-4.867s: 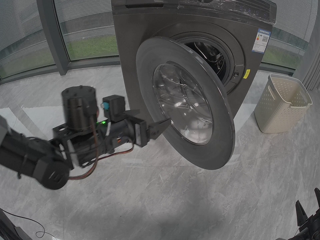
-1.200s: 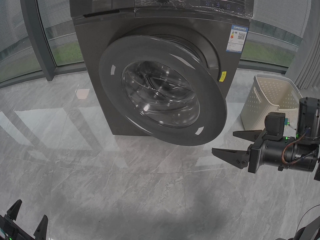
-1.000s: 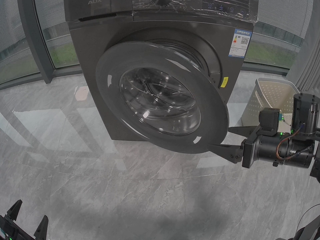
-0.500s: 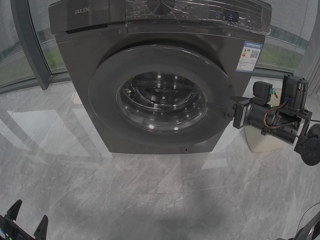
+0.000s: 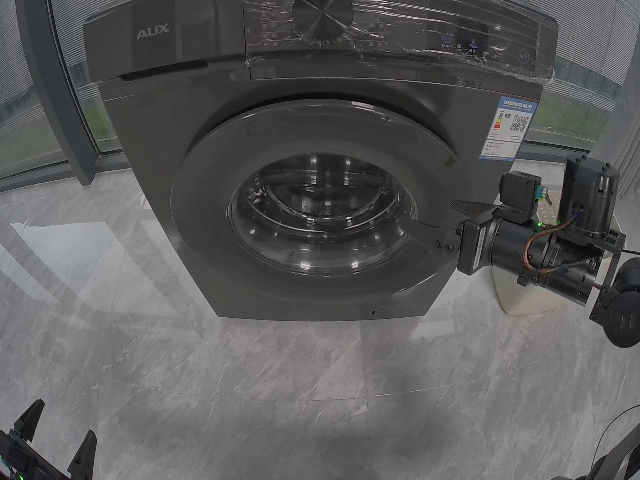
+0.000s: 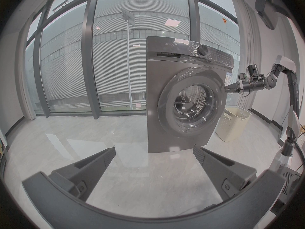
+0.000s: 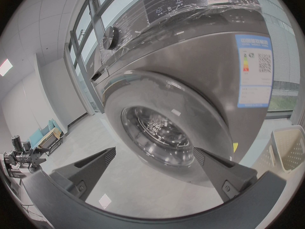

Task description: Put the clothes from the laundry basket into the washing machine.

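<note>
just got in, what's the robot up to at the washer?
The right gripper, fingers open, is against the right edge of the washing machine door, which looks shut or nearly so. The left gripper is low and away from the machine, open and empty. The laundry basket stands right of the machine; no clothes are visible in it.

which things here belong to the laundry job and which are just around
Job: washing machine, its door, laundry basket, right gripper at the door's edge.
Just around: window frame, floor, label on the machine.
</note>
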